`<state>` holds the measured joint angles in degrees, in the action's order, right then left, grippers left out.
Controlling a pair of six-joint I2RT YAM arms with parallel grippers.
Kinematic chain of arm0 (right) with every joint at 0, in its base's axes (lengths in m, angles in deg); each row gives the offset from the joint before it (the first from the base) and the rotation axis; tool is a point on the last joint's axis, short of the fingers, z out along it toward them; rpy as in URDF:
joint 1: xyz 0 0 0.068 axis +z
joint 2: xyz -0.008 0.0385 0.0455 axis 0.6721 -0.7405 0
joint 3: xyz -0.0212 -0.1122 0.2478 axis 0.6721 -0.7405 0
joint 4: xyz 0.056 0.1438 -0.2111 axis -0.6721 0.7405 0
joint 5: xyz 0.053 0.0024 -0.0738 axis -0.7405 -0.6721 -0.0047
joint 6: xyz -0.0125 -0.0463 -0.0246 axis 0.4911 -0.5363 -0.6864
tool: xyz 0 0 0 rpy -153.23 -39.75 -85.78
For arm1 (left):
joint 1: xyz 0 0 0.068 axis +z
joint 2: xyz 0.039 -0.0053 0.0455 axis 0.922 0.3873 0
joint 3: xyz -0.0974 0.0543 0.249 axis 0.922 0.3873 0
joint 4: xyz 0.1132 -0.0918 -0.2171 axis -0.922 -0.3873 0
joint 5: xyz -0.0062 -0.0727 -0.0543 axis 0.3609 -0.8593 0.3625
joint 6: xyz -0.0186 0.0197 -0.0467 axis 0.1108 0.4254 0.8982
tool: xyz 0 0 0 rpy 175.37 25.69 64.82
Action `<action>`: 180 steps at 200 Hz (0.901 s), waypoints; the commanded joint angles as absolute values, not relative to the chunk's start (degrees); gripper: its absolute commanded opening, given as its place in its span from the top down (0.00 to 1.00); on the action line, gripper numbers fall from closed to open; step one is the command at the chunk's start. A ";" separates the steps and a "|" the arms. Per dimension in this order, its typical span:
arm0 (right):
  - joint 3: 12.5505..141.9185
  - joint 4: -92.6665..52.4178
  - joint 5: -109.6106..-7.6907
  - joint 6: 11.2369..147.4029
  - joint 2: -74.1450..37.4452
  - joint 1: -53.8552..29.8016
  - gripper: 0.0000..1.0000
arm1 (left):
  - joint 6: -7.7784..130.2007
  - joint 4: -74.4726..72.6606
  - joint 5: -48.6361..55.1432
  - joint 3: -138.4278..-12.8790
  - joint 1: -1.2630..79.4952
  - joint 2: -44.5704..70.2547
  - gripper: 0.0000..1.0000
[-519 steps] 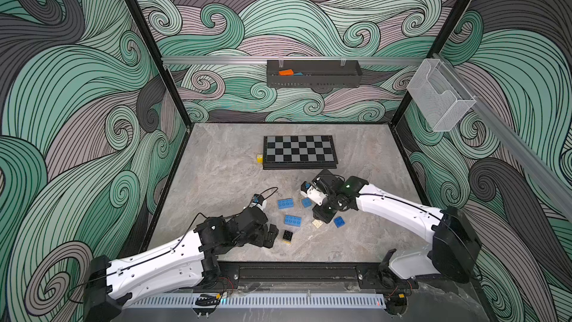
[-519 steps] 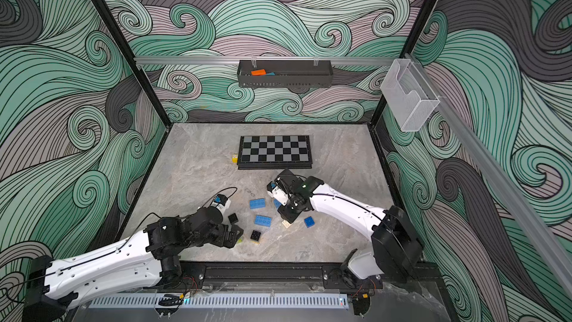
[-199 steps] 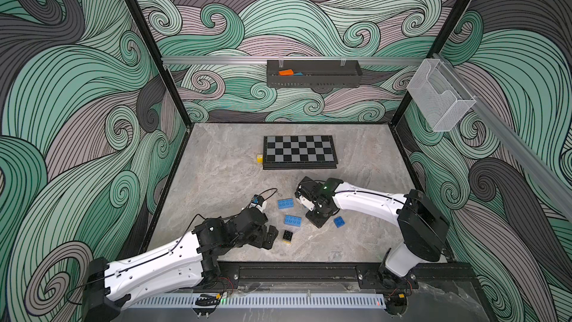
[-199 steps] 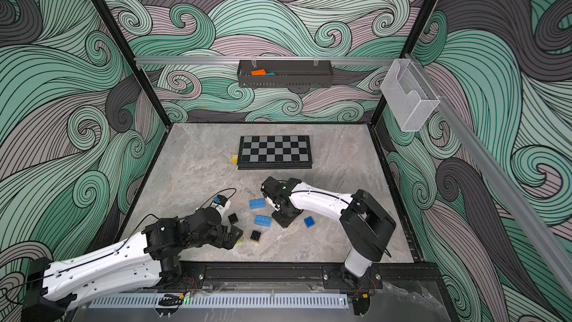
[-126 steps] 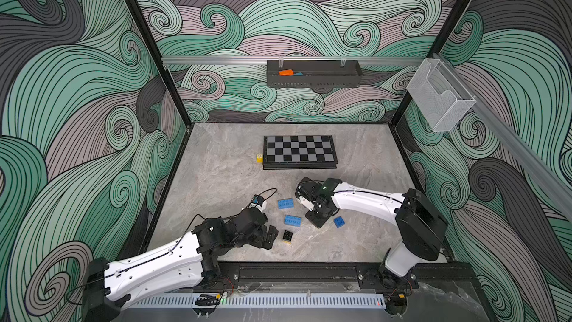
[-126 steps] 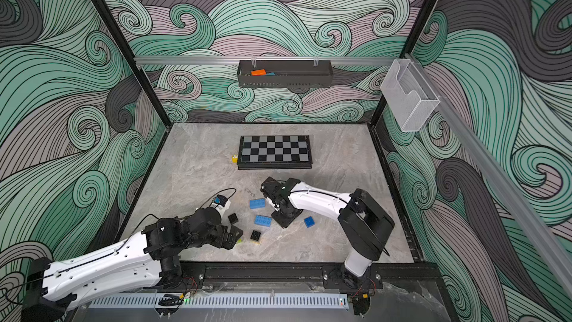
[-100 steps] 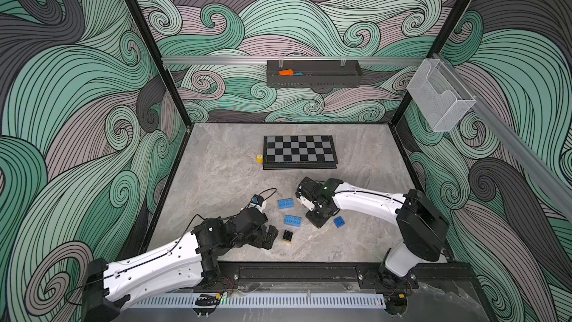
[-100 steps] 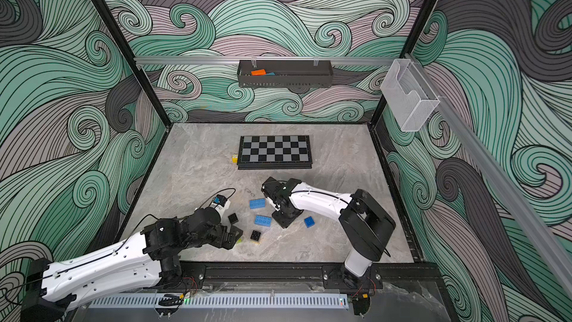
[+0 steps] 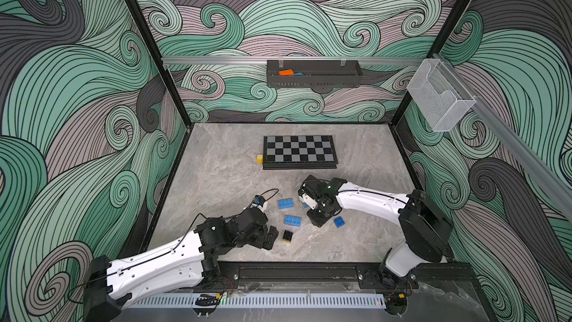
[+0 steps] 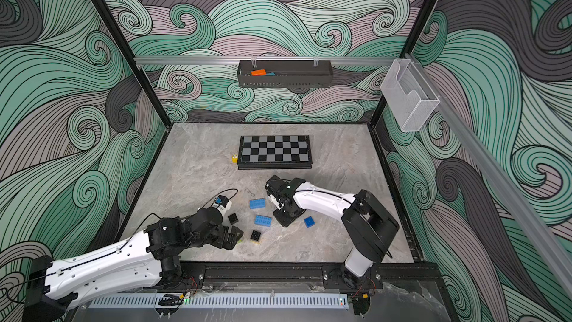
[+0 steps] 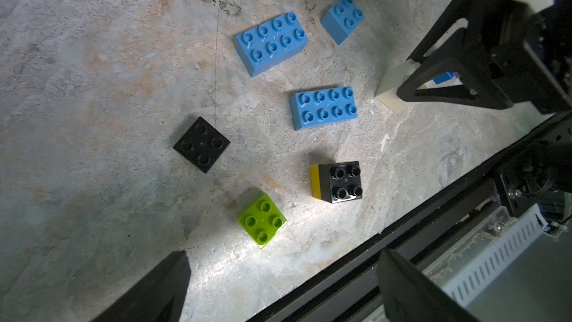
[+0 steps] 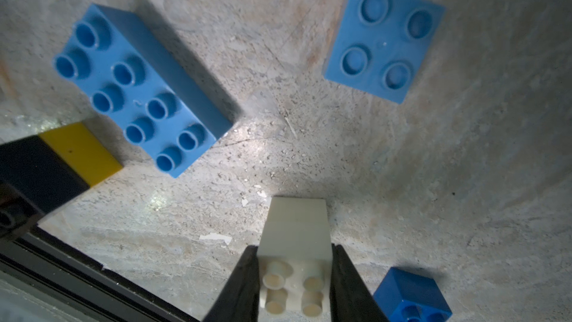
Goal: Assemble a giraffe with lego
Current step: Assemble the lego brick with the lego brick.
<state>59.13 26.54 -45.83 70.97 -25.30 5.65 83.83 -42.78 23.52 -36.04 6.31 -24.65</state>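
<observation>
Half hidden from above by the wide-spread left gripper point(image 9: 268, 238), a lime green brick point(image 11: 262, 219) sits near the tabletop point(image 9: 223, 181) front edge. Loose lego point(image 9: 292, 220) lies midway. The right gripper point(image 12: 294, 254) clamps a white brick point(image 12: 295, 224), unseen from above; bare tabletop stretches rearward.

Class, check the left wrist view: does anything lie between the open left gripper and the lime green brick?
Nothing visible does. The left gripper is open with the lime green brick just ahead, only bare table between. The black-on-yellow stack sits apart, to one side.
</observation>
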 commanded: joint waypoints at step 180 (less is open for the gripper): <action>55.91 23.91 -41.94 72.31 -21.00 5.58 0.29 | 82.57 -40.37 23.44 -39.18 6.57 -22.74 0.01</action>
